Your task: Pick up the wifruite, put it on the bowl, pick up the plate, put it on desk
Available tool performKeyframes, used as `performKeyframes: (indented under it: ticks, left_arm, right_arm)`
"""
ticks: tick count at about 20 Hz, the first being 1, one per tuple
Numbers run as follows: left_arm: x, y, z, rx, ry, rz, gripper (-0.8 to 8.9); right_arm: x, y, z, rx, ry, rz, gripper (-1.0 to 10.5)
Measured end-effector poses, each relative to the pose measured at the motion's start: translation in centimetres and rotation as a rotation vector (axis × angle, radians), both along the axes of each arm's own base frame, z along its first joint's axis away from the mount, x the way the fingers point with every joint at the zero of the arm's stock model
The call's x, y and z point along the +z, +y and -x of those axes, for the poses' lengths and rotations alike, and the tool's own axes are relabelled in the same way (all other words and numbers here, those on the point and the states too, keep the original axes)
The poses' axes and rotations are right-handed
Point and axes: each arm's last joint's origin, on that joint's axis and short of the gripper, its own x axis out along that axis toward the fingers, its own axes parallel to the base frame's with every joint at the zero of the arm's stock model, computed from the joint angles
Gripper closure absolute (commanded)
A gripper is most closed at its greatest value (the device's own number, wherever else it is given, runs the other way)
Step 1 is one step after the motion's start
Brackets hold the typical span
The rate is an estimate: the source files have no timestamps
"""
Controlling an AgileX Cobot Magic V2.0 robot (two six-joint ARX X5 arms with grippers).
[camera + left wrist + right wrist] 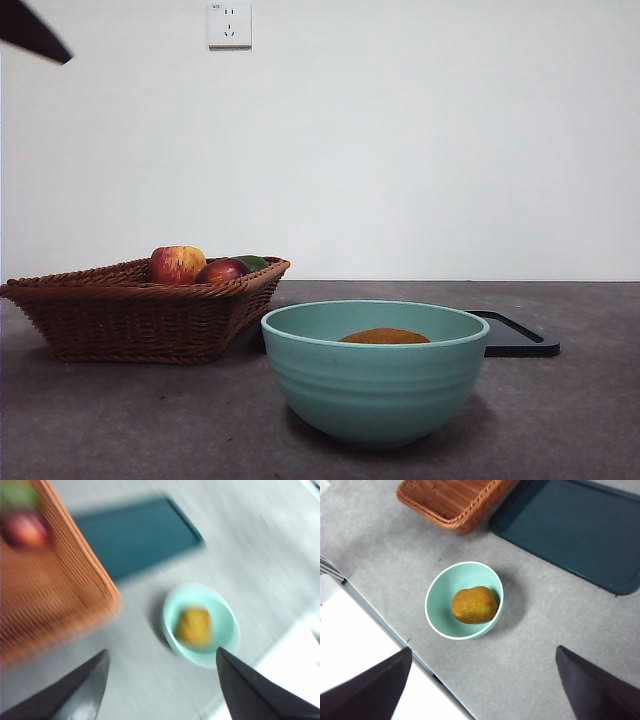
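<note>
We see both arms raised well above the wide, flat, dark grey desk (120, 420). The left gripper (162, 680) hangs high with its two black jaws spread wide and nothing between them; its wrist view is smeared by blur. The right gripper (482, 680) is likewise held high, jaws spread apart and empty. In the front view only one black tip (35, 32) shows at the upper left corner (we cannot tell which arm it belongs to).

The small, dull golden-brown oval wifruite (474, 605) lies inside the large mint-teal glazed bowl (438, 611), resting on the bowl's floor, off centre and close against one side of the wall. From the front only its top (384, 337) rises into sight behind the near rim of the bowl (372, 390), whose side carries faint horizontal ridges.

Beside the bowl stands a brown woven wicker basket (130, 315), apart from it. It holds a red-and-yellow streaked apple (177, 264), a dark red round fruit (222, 271) and something green (252, 262) behind them, mostly hidden. Behind the bowl lies a flat, dark, rectangular tray with a raised edge (570, 530), flat on the desk and near the basket's corner; it is bare. A white wall socket (229, 24) sits on the pale wall beyond. Nothing stands between the grippers and the bowl.
</note>
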Motion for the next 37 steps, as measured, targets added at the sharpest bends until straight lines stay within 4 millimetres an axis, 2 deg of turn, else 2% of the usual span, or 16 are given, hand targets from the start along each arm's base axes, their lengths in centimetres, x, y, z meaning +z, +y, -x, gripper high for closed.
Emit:
performKeyframes:
  ticks: [4,9,13,16,19,23,26,28,31,35,37]
  left_arm:
    - [-0.8,0.5,1.5,-0.08,0.052,0.007,4.7]
    - [-0.6,0.5,1.7,-0.108,0.05,0.028,4.7]
    - [-0.6,0.5,1.7,-0.108,0.047,0.029,4.7]
    - [-0.6,0.5,1.7,-0.109,0.045,0.029,4.7]
    - [-0.6,0.5,1.7,-0.112,0.042,0.027,4.7]
    - [-0.6,0.5,1.7,-0.113,0.041,0.026,4.7]
    - [-0.6,0.5,1.7,-0.115,0.039,0.025,4.7]
    - [-0.6,0.5,1.7,-0.115,0.04,0.025,4.7]
    - [-0.6,0.5,1.7,-0.115,0.041,0.024,4.7]
    - [-0.6,0.5,1.7,-0.115,0.042,0.024,4.7]
    - [-0.6,0.5,1.7,-0.115,0.043,0.024,4.7]
  right_arm:
    - [-0.4,0.3,-0.9,-0.003,0.043,0.009,4.8]
    - [-1.1,1.0,-1.9,0.0,0.112,0.012,5.2]
    - [-1.7,2.8,-3.3,0.008,0.134,0.004,5.3]
    - [-4.1,4.8,-4.2,-0.013,0.157,0.027,6.0]
    - [-6.7,6.7,-4.8,-0.034,0.179,0.053,6.0]
    - [-8.6,8.8,-5.7,-0.087,0.168,0.125,6.8]
    - [-9.8,10.3,-6.6,-0.076,0.171,0.135,7.0]
    - [-10.8,10.9,-7.2,-0.097,0.173,0.169,7.5]
    - [-12.2,11.5,-8.1,-0.115,0.195,0.198,7.6]
    - [-13.2,12.0,-8.7,-0.122,0.195,0.21,8.4]
    - [-13.7,12.2,-8.9,-0.123,0.204,0.219,8.4]
